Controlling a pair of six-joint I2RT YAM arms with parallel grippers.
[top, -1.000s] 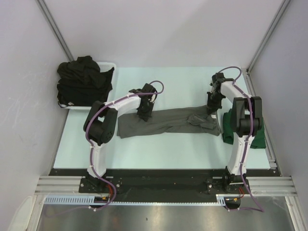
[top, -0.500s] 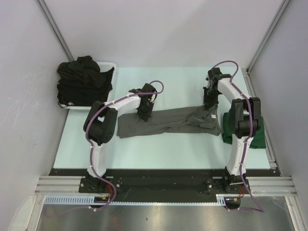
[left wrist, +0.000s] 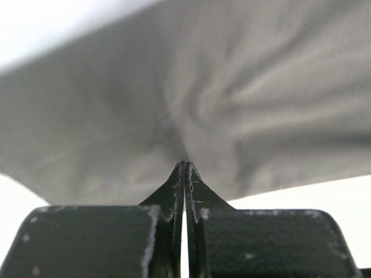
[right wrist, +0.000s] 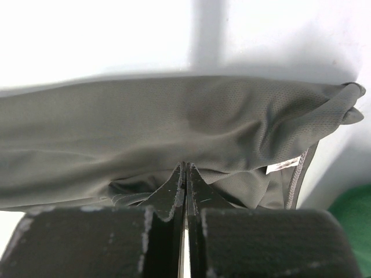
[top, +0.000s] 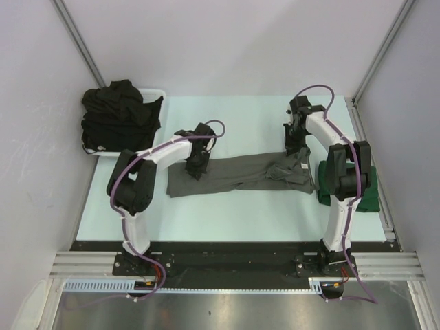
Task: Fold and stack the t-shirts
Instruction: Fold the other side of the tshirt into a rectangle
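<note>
Both arms have drifted toward the 9 o'clock side, left gripper [top: 195, 167] and right gripper [top: 294, 146] shut but empty, over the grey shirt [top: 237, 175] stretched 9-to-3 across the middle; mid-fold, next calls for opening both and taking hold of the shirt.

A white plastic basket [top: 157, 92] sits at the far left corner of the pale green worktop [top: 234, 210], between plain grey walls [top: 227, 41].

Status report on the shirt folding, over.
Left gripper shut, empty, just above grey t-shirt. Right gripper shut, empty, above its other end. Green t-shirt lies close beside that end.
</note>
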